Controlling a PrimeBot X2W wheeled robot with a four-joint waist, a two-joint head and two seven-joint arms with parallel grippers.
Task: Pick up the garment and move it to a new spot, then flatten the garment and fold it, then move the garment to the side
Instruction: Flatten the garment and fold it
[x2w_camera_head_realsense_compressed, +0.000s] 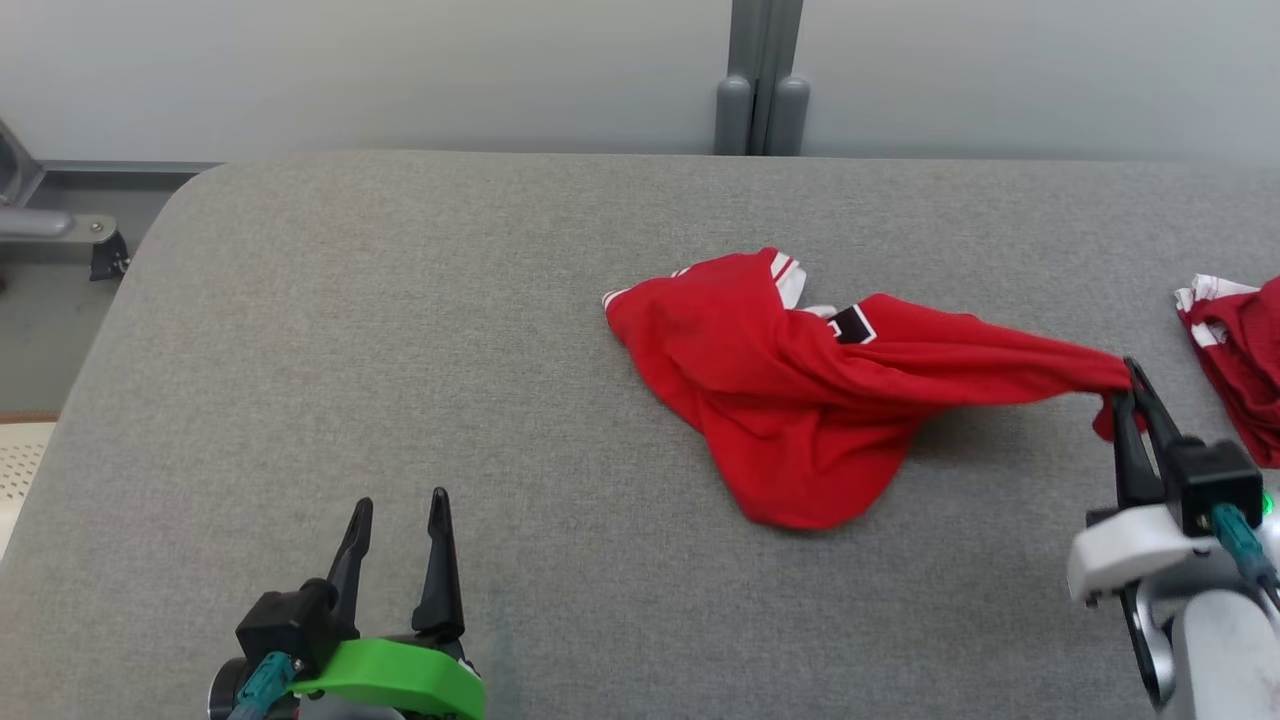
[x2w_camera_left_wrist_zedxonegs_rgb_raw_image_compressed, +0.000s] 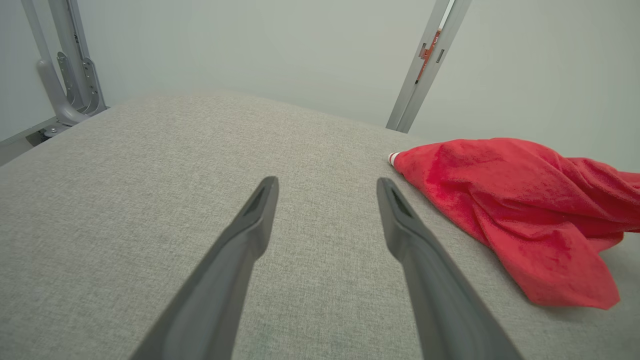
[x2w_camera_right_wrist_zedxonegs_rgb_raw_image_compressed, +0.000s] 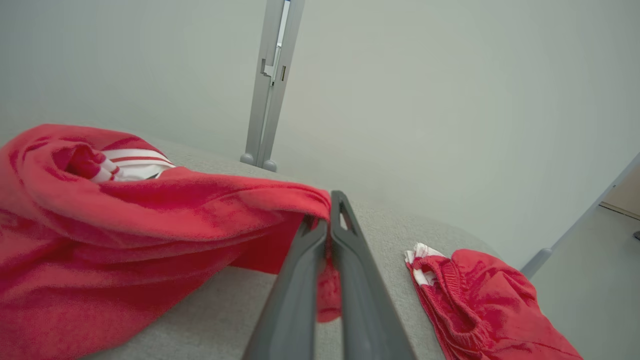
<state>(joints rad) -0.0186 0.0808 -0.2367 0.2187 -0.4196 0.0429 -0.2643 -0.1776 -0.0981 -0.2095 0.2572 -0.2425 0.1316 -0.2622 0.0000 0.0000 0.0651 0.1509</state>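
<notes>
Soft, even, fairly bright light falls from overhead in all three views, with no glare or hard highlights. The red garment (x2w_camera_head_realsense_compressed: 800, 400) casts a faint, diffuse shadow on the grey fabric tabletop (x2w_camera_head_realsense_compressed: 400, 350) under its raised right end. The head view is sharp throughout. Both wrist views bow at the edges: the tabletop's far rim curves and the metal post (x2w_camera_left_wrist_zedxonegs_rgb_raw_image_compressed: 417, 80) leans. The fingers (x2w_camera_left_wrist_zedxonegs_rgb_raw_image_compressed: 240, 260) of the left gripper (x2w_camera_left_wrist_zedxonegs_rgb_raw_image_compressed: 327, 178), close to the lens, look slightly soft.
</notes>
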